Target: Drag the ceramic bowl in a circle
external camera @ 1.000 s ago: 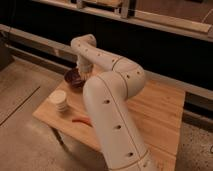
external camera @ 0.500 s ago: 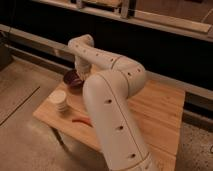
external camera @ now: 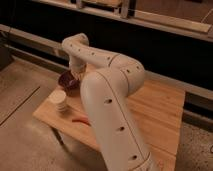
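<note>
1. The ceramic bowl (external camera: 66,82) is held up over the far left corner of the wooden table (external camera: 160,107), just behind the stack of whitish cups (external camera: 59,100).
2. The gripper (external camera: 76,76) reaches down at the bowl's right rim, apparently into the hollow. Whether it is spread or clamped cannot be told.
3. A thin orange-red object (external camera: 80,120) lies near the table's front edge, beside the white arm (external camera: 112,115).

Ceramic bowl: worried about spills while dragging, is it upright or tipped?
Upright: the ceramic bowl is held up above the wooden table, hollow facing up. The gripper reaches down at its rim.
</note>
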Available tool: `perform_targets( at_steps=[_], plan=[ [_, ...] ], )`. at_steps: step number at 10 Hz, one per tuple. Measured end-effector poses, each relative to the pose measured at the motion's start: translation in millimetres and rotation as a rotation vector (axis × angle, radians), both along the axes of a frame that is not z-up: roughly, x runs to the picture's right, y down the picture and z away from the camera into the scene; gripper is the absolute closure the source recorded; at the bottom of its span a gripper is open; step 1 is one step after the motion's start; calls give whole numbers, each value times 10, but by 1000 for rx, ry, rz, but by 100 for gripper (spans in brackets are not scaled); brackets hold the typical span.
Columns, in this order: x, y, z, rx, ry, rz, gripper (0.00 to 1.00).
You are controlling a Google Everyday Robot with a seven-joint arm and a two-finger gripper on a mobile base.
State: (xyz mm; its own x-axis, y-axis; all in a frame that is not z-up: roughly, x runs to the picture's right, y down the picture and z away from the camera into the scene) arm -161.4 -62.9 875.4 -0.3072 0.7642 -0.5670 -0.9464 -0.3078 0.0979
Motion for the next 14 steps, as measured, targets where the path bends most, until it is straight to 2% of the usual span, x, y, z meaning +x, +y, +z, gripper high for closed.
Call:
perform_targets(
  at_steps=[4,6,7,8,10,14],
  plan=[
    [289,212,-142,-43,63,45,81],
    [608,265,-156,-72,143,72,81],
    [731,242,-153,-72,177,69,81],
    [874,174,-118,-61,225,51,81],
    [950,28,-8,-42,281,7,81],
    [703,-129,253,-26,281,-82,81]
  ],
)
